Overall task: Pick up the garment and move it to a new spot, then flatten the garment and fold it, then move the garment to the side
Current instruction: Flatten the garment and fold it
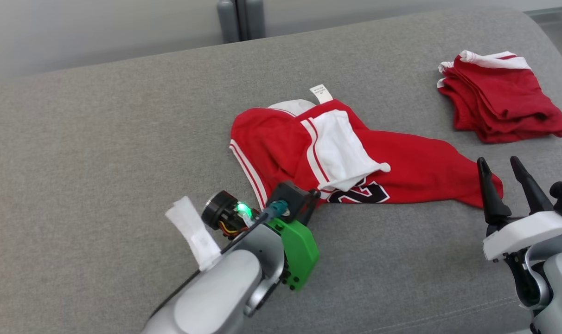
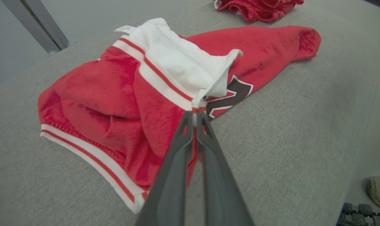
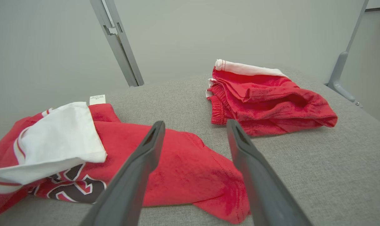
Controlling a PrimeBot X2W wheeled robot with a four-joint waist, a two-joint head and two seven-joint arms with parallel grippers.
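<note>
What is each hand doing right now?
Left hand: closed on the edge of the red jersey.
Right hand: open, holding nothing.

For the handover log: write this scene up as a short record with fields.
surface: grey cushion
garment: red with white trim, crumpled, lying mid-cushion
left pincer: shut on the garment's striped near edge
right pincer: open, over the garment's right end, contact unclear
folded pile: red clothes, far right, apart from the garment
task stage: garment gripped, not flattened, not folded
</note>
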